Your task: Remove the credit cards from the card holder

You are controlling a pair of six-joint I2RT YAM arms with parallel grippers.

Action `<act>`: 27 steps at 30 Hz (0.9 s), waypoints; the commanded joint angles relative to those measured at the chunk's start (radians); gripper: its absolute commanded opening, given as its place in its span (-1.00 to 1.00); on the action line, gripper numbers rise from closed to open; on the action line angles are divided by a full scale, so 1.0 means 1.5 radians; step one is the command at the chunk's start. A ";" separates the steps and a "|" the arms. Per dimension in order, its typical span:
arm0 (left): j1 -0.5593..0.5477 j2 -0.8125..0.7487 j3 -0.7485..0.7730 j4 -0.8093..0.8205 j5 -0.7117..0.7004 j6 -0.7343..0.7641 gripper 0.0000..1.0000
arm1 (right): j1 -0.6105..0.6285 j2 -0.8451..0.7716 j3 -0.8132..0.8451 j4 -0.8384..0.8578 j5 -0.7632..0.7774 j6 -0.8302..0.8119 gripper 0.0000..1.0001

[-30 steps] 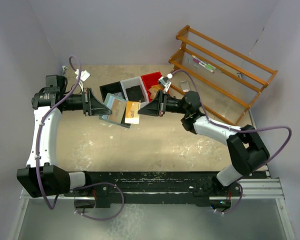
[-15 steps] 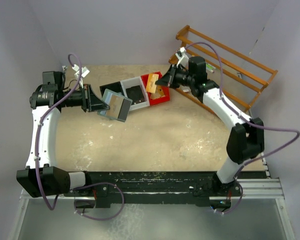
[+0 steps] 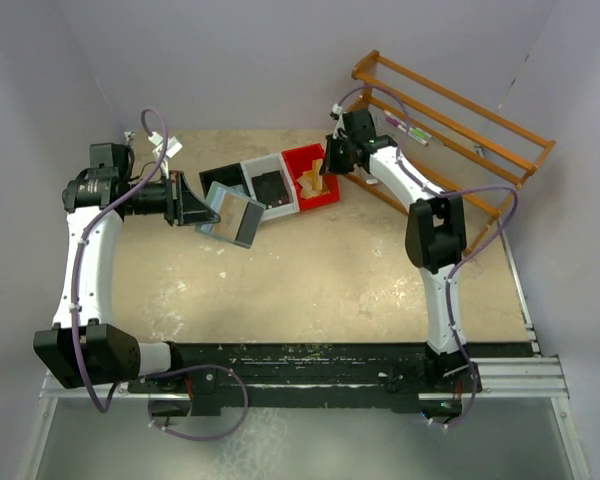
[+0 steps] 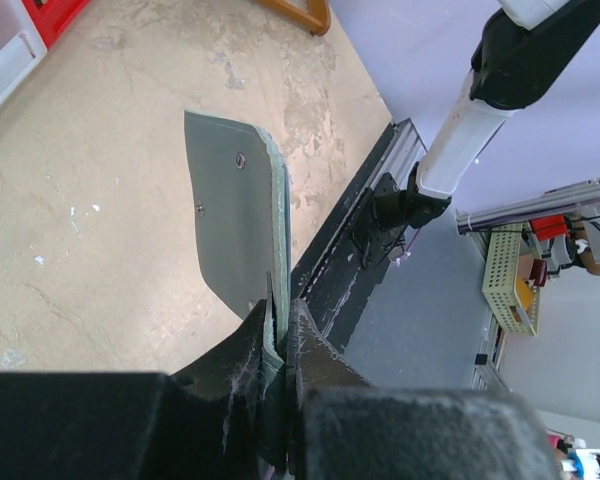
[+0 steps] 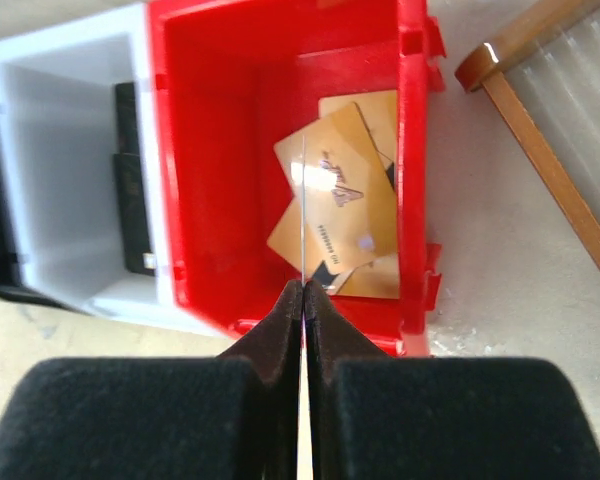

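Note:
My left gripper [image 3: 198,206] is shut on one edge of the pale mint-green card holder [image 3: 234,216] and holds it above the table. In the left wrist view the holder [image 4: 235,215] sticks out from the gripper [image 4: 280,322], its snap studs showing. My right gripper [image 3: 329,160] is shut on a thin credit card, seen edge-on [image 5: 303,215] in the right wrist view, and holds it over the red bin [image 5: 205,190]. Several tan-orange credit cards [image 5: 352,205] lie in that bin [image 3: 323,196]. The right gripper [image 5: 303,292] sits just above the bin's right wall.
A grey-white bin [image 3: 261,169] with a black item [image 5: 132,190] stands left of the red bin, and a black bin [image 3: 220,177] left of that. A wooden rack [image 3: 450,130] stands at the back right, close behind the right gripper.
My right gripper drew a tan card away from the card holder and carried it back and right over the red bin. The left gripper kept the holder almost still.

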 commanded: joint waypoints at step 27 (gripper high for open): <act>0.003 0.009 0.028 -0.047 0.077 0.063 -0.96 | 0.044 -0.081 -0.031 0.077 0.090 -0.079 -0.02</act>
